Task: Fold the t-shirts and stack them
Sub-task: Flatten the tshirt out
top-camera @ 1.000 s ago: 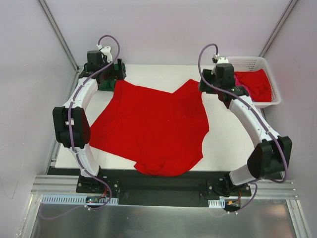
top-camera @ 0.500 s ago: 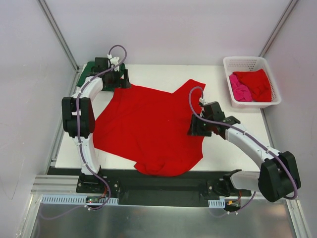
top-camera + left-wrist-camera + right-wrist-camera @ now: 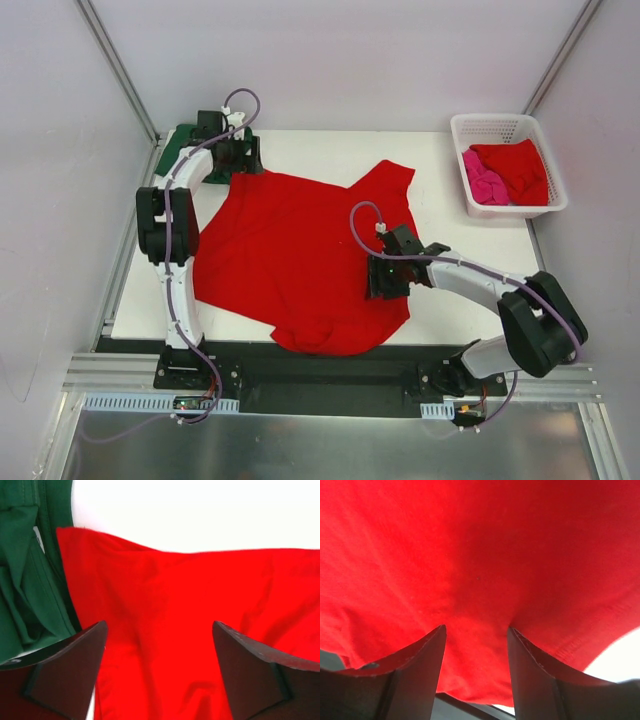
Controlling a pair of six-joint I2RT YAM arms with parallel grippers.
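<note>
We see red t-shirt (image 3: 300, 250) spread on table (image 3: 450, 230), cloth directly under both arms. Left fingers (image 3: 65, 670) wide apart over far-left corner, beside green t-shirt (image 3: 20, 580). Right fingers (image 3: 405, 675) half apart over near-right hem, holding nothing. Long axis unclear. Only top view shows basket (image 3: 495, 117); wrist views show finger gaps.

The white-and-black left arm (image 3: 170, 235) rose from its base and reached far forward, elbow bent. Its black two-finger left gripper (image 3: 159, 630) pointed down with jaws spread wide. The right arm (image 3: 480, 285) lay folded low, forearm stretched inward. Its black right gripper (image 3: 476, 630) faced downward, jaws parted.
</note>
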